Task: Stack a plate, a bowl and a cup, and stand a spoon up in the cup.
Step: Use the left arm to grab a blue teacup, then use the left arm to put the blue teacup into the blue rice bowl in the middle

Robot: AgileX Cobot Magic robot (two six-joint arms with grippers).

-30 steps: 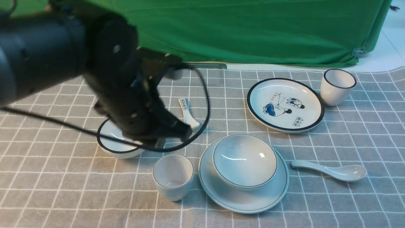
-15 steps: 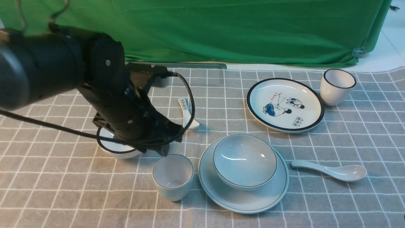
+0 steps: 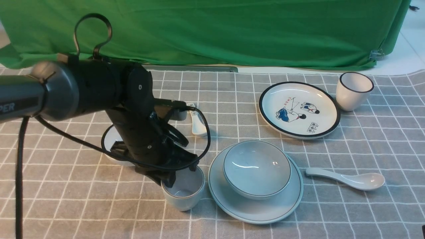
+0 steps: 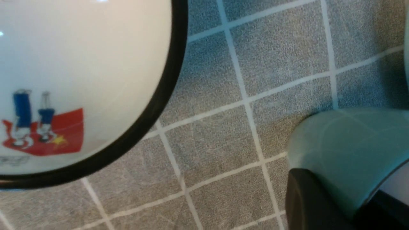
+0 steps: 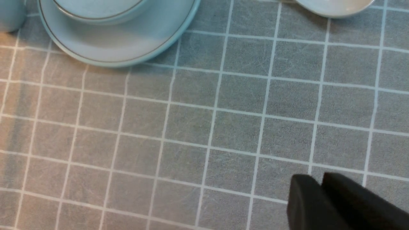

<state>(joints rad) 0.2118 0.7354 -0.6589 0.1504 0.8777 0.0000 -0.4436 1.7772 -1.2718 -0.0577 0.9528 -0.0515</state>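
Observation:
The pale plate (image 3: 255, 212) lies at the front centre with the pale bowl (image 3: 255, 167) sitting in it. Just left of them stands the cup (image 3: 184, 196), upright on the cloth. My left gripper (image 3: 181, 172) is shut on the cup's far-left wall; in the left wrist view one finger (image 4: 310, 198) presses its outside, the other sits inside the cup (image 4: 345, 143). The white spoon (image 3: 345, 177) lies right of the plate. My right gripper (image 5: 319, 188) is slightly open and empty over bare cloth, with the plate (image 5: 118, 48) and spoon (image 5: 335, 4) beyond it.
A black-rimmed bowl (image 3: 111, 146) sits behind the left arm, also seen in the left wrist view (image 4: 80, 64). A small printed spoon (image 3: 197, 122) lies behind the cup. A cartoon plate (image 3: 298, 109) and a black-rimmed cup (image 3: 353, 89) stand at the back right.
My left arm has come almost straight down to the cup, and its jaws have closed on the cup's wall. The cup has not moved.

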